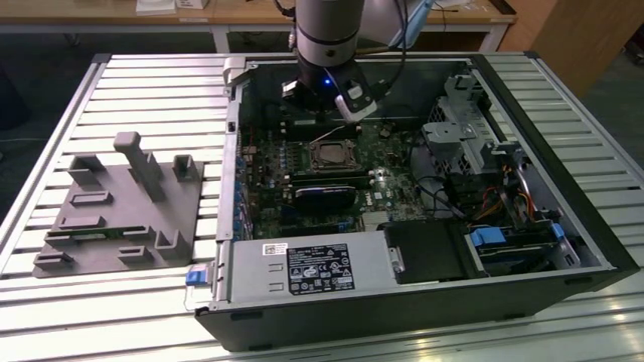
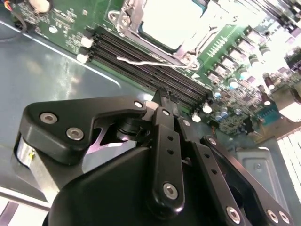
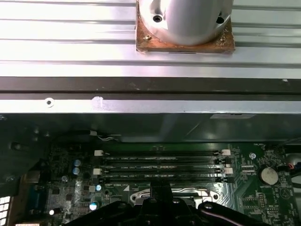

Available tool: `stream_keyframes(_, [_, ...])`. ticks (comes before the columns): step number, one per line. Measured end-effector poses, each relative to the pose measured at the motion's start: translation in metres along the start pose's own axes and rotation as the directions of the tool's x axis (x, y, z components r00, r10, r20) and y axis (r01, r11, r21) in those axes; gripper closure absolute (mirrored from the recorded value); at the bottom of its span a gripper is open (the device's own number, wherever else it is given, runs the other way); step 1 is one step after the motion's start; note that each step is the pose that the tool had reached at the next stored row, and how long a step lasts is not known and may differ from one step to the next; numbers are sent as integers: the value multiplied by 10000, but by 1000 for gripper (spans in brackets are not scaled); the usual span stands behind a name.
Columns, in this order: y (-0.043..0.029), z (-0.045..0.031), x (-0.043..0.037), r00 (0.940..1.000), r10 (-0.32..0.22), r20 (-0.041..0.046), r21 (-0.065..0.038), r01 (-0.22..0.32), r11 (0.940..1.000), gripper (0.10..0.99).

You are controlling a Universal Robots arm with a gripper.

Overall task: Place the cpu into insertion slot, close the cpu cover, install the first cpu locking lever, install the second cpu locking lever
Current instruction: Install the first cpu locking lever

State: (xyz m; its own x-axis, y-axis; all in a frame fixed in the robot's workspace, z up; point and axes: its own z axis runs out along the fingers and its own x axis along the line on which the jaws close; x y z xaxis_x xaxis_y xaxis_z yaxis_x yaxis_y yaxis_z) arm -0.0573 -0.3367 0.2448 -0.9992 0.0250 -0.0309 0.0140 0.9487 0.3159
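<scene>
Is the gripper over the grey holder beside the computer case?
No, the gripper hangs inside the open case, above the motherboard.

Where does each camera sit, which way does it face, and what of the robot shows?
Exterior view: above, looking down into the open computer case; arm and gripper show.
Second wrist view: on the arm, looking past the gripper at the motherboard.
First wrist view: on the arm, facing the case wall; gripper shows.
Both wrist views share the memory slots.
</scene>
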Motion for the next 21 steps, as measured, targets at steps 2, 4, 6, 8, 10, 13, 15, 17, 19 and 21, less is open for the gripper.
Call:
stream_keyframes(2, [-2, 5, 0, 9998, -26, 205, 49, 25, 10000, 980])
stream_keyframes(4, [-3, 9, 0, 9990, -51, 444, 179, 43, 9998, 980])
stream_keyframes(6, [-4, 11, 0, 9977, -42, 670, 332, 20, 9994, 980])
stream_keyframes(8, [-6, 17, 1, 9965, 15, 841, 447, -53, 9990, 980])
stream_keyframes(10, [-13, 37, 1, 9958, 82, 907, 473, -125, 9988, 980])
stream_keyframes(13, [-29, 87, 2, 9953, 180, 949, 481, -227, 9986, 980])
stream_keyframes(15, [-38, 117, 4, 9950, 244, 973, 495, -293, 9983, 980])
stream_keyframes(17, [-45, 141, 4, 9946, 298, 995, 506, -350, 9981, 980])
stream_keyframes(19, [-49, 161, 6, 9941, 355, 1021, 519, -409, 9978, 980])
stream_keyframes(21, [-47, 174, 6, 9936, 404, 1052, 550, -464, 9974, 980])
